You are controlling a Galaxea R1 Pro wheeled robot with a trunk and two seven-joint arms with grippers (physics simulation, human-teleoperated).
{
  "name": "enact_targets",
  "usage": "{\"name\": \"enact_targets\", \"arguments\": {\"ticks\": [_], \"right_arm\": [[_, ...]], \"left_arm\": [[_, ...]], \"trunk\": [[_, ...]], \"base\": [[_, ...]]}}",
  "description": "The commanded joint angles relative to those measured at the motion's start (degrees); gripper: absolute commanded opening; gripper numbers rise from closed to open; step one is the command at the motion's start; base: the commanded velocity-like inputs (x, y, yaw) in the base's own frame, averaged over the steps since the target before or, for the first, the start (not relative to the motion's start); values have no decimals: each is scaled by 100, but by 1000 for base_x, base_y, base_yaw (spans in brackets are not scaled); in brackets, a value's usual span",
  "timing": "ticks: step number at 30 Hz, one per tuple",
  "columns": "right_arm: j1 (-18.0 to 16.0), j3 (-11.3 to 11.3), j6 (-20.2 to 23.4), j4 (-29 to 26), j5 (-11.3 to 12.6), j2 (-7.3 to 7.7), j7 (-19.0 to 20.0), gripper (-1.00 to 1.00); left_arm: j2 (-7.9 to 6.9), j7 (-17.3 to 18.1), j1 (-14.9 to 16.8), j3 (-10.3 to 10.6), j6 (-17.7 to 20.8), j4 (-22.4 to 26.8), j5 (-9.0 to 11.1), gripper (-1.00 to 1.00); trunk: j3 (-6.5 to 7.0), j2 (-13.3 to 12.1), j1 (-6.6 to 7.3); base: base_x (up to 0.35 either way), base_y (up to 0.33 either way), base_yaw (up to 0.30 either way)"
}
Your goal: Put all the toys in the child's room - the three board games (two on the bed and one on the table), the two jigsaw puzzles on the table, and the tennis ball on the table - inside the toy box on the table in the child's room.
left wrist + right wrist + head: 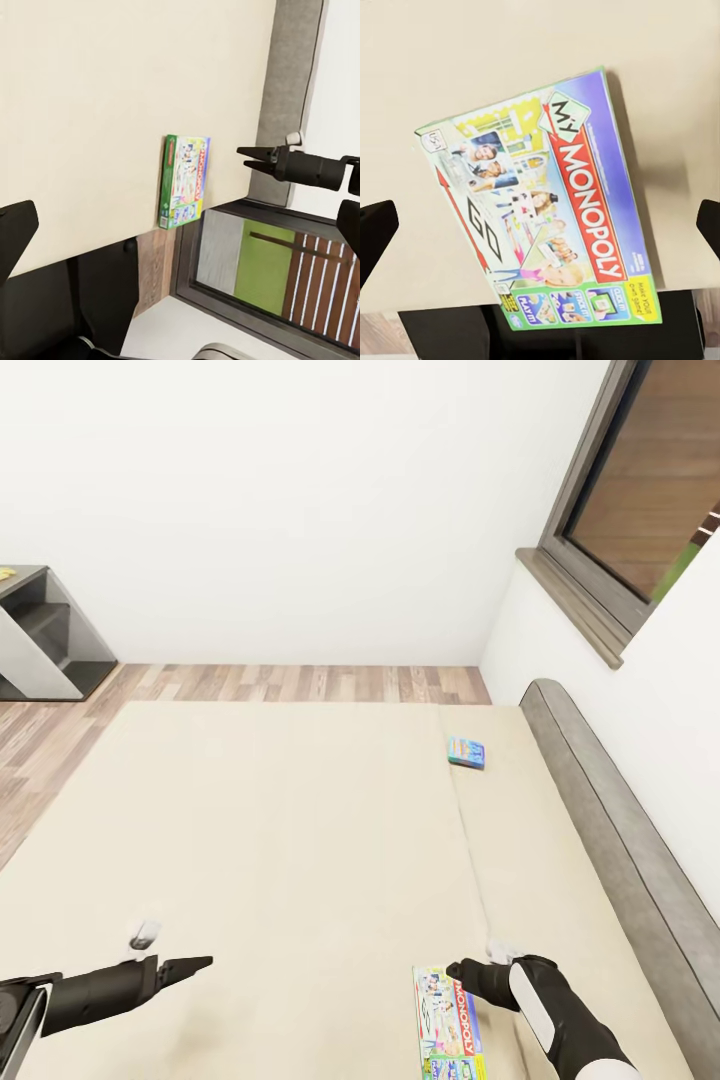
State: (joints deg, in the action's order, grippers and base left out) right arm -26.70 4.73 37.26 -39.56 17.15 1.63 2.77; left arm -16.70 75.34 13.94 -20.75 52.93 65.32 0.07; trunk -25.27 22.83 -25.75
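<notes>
We're right over the My Monopoly board game (544,206), lying flat on the beige bed (450,60), our pincer fingertips (375,236) spread wide.

The white-and-green board game (544,202) lying mid-frame in the right wrist view reads "MY MONOPOLY" on a red band. A "GO" arrow is printed towards its left edge. Small panels along its lower edge read "PLAY IT!" and "STICK IT!".

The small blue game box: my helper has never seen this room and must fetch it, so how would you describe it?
Find the wide beige bed with the grey headboard under the window. The small blue game box lies flat on the mattress beside the headboard, at the end near the wall. It is smaller and bluer than the white-and-green Monopoly box lying by the right gripper.
</notes>
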Motion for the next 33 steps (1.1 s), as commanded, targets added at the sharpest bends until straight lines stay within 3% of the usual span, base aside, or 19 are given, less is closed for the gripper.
{"name": "enact_targets", "arguments": {"ticks": [1, 33], "right_arm": [[-2, 19, 27, -7, -19, -3, 30, 100], [-2, 19, 34, -27, -12, -11, 30, 100]], "left_arm": [[3, 19, 3, -2, 60, 4, 1, 100], [18, 13, 3, 9, 59, 7, 2, 100]], "trunk": [[-8, 9, -3], [-8, 9, -3]], "base": [[0, 0, 0], [0, 0, 0]]}}
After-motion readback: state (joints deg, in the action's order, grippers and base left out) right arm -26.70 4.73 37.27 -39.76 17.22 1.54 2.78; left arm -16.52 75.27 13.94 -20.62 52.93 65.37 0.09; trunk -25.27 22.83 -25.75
